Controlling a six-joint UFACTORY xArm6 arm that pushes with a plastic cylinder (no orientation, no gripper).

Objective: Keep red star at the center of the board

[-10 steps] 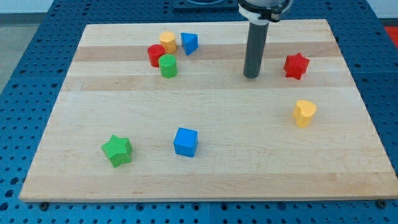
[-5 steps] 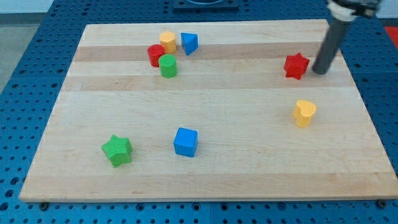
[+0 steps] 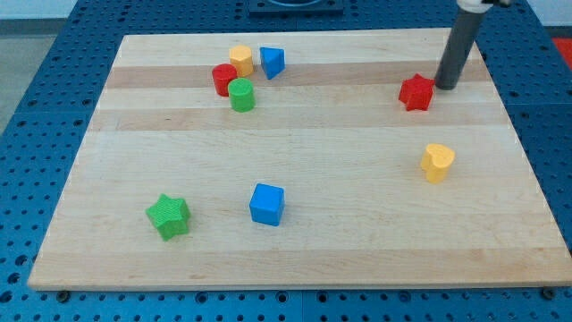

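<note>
My tip (image 3: 443,87) rests on the counter (image 3: 295,241) against the red star (image 3: 416,92), at its two o'clock side. The red star sits far toward the counter's two o'clock corner, well away from the centre. A yellow heart (image 3: 437,163) lies near it at five o'clock. I carry no jaws, only a rod.

Single raised view, looking down at an angle, whole wooden board (image 3: 295,250) in frame
</note>
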